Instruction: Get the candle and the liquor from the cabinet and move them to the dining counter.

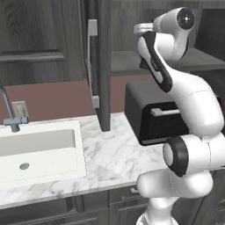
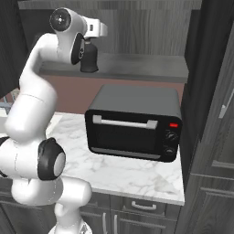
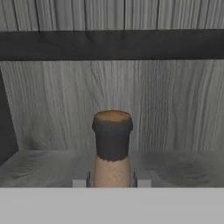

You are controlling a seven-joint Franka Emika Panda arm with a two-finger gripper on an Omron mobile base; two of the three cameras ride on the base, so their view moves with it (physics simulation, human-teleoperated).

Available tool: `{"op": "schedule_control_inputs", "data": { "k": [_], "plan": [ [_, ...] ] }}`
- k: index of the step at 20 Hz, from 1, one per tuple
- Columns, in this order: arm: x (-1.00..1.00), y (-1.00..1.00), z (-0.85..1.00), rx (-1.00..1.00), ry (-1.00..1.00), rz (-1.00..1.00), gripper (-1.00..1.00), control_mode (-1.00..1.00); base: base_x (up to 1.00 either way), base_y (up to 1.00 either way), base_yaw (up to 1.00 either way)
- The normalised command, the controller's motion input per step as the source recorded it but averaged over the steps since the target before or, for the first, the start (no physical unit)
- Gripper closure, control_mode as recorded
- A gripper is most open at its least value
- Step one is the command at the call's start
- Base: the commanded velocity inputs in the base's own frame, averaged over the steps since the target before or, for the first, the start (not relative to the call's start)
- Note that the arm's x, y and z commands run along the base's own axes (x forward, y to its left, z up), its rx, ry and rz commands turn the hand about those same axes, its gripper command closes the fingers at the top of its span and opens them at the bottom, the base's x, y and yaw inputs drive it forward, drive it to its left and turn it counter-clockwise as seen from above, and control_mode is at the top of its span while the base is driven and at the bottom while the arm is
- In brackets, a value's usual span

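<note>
The liquor (image 2: 89,58), a small black bell-shaped bottle, stands on the lower shelf of the open dark grey cabinet (image 2: 146,66). My gripper (image 2: 89,42) reaches in to it from the front and is shut on its thin neck. In the hand view the liquor's neck and brownish stopper (image 3: 112,131) rise between my two fingertips (image 3: 80,182), which press against it on both sides. The cabinet's back wall (image 3: 175,109) is close behind it. I cannot tell whether the bottle is lifted off the shelf. The candle and the dining counter are out of view.
A black toaster oven (image 2: 135,123) sits on the marble worktop (image 2: 137,176) directly under the shelf. The cabinet's open door (image 1: 103,66) with its silver handle hangs left of the arm. A sink (image 1: 39,149) and faucet (image 1: 11,114) lie further left.
</note>
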Motion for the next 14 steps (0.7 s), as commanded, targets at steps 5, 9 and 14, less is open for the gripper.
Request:
{"op": "schedule_control_inputs", "data": {
  "k": [5,9,14],
  "plan": [
    [-0.99,0.00,0.00,0.00,0.00,-0.01,1.00,-1.00,0.00,0.00,0.00],
    [-1.00,0.00,0.00,0.00,0.00,0.00,1.00,-1.00,0.00,0.00,0.00],
    [-1.00,0.00,0.00,0.00,0.00,0.00,1.00,-1.00,0.00,0.00,0.00]
  ]
}}
